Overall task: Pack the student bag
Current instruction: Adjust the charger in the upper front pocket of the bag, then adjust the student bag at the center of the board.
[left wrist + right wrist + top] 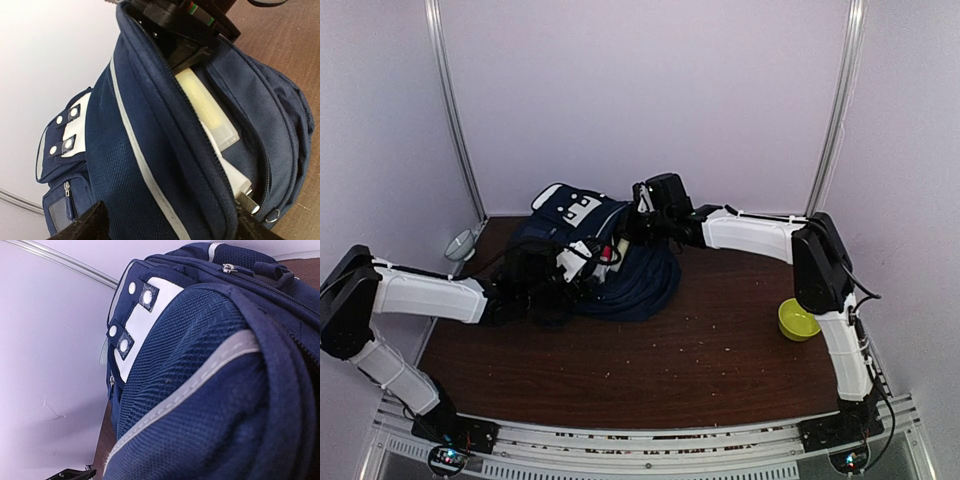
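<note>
The student bag point(642, 282) is navy blue with white trim stripes and a white patch point(145, 322), the box point(205, 107) in it is pale yellow, the bowl point(798, 320) is yellow-green, and the table point(670, 370) is dark brown.

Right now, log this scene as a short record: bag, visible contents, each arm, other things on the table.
bag: student bag, back middle of the table, main zip open
contents seen: pale yellow case, white item beside it
left arm: fingers spread wide, the bag's open rim between them
right arm: at the bag's top end; fingers' state cannot be told
elsewhere: yellow-green bowl at right, pale cup at far left, both apart from the bag
</note>
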`<state>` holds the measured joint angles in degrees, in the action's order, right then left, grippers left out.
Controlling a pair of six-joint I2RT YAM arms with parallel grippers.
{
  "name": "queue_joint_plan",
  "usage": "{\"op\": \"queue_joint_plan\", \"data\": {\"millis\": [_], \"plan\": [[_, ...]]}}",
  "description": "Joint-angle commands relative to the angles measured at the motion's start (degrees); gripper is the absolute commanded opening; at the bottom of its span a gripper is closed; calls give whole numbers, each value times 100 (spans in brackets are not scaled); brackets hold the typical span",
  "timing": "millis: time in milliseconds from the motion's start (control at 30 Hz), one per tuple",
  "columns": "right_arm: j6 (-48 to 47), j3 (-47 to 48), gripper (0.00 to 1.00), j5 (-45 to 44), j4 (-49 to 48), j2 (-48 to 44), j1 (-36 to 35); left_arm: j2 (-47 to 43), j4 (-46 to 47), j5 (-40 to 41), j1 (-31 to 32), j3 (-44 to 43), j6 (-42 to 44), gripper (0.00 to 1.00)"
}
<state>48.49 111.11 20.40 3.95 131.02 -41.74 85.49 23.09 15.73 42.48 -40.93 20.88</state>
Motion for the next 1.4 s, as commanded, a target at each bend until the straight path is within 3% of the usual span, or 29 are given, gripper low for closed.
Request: {"op": "queue_joint_plan", "data": {"millis": [0,167,367,633,800,1067,1367], "plan": [[70,151,0,-173,-318,140,40,354,614,573,-17,-385,-196,76],[17,42,1,10,-298,33,43,655,631,869,-18,-646,-160,63],[-150,-310,23,1,-243,-251,42,1172,690,2042,-44,-985,-116,47],[-769,-261,42,-80,462,-703,151,917,534,1497,-47,-743,-503,37],[-1092,-232,47,-126,1047,-913,280,831,390,1372,-41,-693,-649,37],[-1315,-523,48,125,1219,-1298,368,446,294,978,-38,-422,-726,49],[-1443,-984,48,22,1355,-1525,375,-938,-48,-1066,-45,119,-371,60]]}}
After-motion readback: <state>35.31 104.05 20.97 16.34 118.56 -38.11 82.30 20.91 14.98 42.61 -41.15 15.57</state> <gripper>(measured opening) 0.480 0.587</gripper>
